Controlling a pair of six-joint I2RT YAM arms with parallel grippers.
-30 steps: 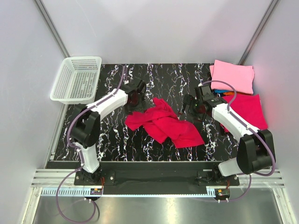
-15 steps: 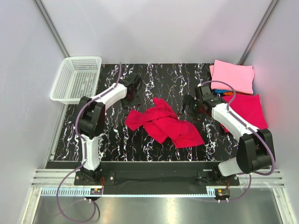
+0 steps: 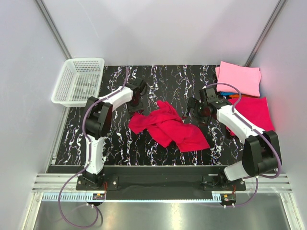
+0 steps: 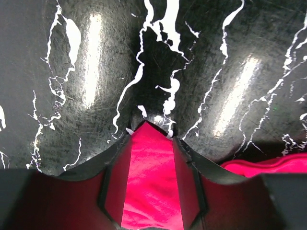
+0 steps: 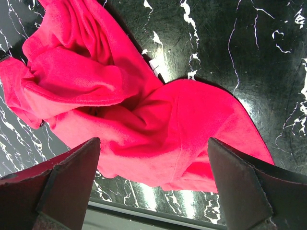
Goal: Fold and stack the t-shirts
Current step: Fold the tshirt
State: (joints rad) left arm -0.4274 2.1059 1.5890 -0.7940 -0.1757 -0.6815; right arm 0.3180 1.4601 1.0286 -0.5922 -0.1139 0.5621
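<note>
A crumpled crimson t-shirt [image 3: 169, 127] lies in the middle of the black marble table [image 3: 168, 76]. My left gripper [image 3: 138, 96] is pressed down at the shirt's far left edge. In the left wrist view its jaws [image 4: 157, 130] stand half closed, with the red cloth [image 4: 151, 182] filling the gap between them. My right gripper [image 3: 195, 109] hangs at the shirt's right side, wide open. Its wrist view shows the bunched shirt [image 5: 96, 81] below and beyond the gripper [image 5: 153, 143], and nothing held. At the far right lie a folded pink t-shirt [image 3: 240, 77] and a folded crimson t-shirt [image 3: 254, 112].
A white mesh basket [image 3: 79, 81] stands off the table's far left corner. Slivers of turquoise and orange cloth [image 3: 230, 96] show between the pink and crimson folded shirts. Grey walls close in the left, back and right.
The left arm's elbow has sunk and swung in over the table while its gripper came down to the shirt's far left edge. The shirt and the right arm have not moved.
</note>
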